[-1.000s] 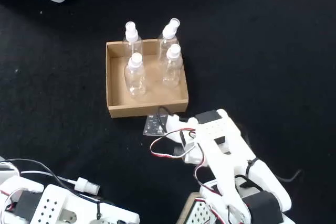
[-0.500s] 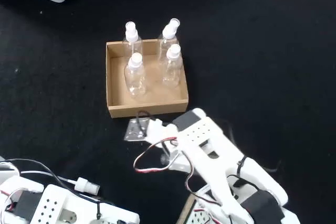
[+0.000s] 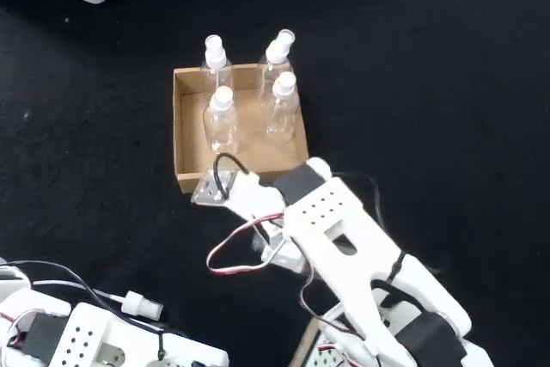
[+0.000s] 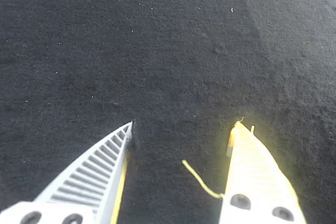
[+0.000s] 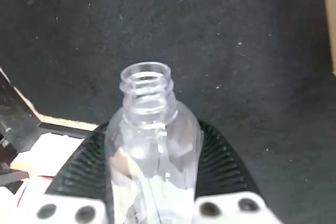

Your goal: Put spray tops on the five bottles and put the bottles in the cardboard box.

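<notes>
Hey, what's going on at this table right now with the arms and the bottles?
The right gripper holds a clear bottle with an open neck and no spray top, jaws shut on its body, close to the front of the cardboard box. Four capped bottles stand at the box, the front two plainly inside. The left gripper hangs with jaws open over the black cloth, and a loose spray top lies beside that arm.

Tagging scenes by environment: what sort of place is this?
Probably a lab or hobby bench rigged for robot trials: a table under black cloth, a white left arm and right arm with exposed wiring, and a cardboard box holding spray bottles as props.
</notes>
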You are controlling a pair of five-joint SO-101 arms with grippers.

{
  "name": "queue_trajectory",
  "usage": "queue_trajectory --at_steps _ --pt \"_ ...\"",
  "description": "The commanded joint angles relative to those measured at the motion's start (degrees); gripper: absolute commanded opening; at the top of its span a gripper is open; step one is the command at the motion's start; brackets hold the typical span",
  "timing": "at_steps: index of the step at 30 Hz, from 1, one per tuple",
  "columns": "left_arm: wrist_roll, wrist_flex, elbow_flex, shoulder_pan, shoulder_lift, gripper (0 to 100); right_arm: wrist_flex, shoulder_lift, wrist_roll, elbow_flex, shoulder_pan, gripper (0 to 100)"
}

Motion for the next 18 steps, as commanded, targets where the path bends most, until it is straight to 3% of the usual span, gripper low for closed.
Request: queue_trajectory --at_steps 1,18 --pt "-0.35 -1.23 -0.4 0.57 -0.79 27 2.02 -3.03 -2.37 -5.23 -1.32 1.0" --pt "-0.35 -0.97 -0.4 0.57 -0.79 27 -0.53 -25.8 -6.51 0.31 -1.05 1.0"
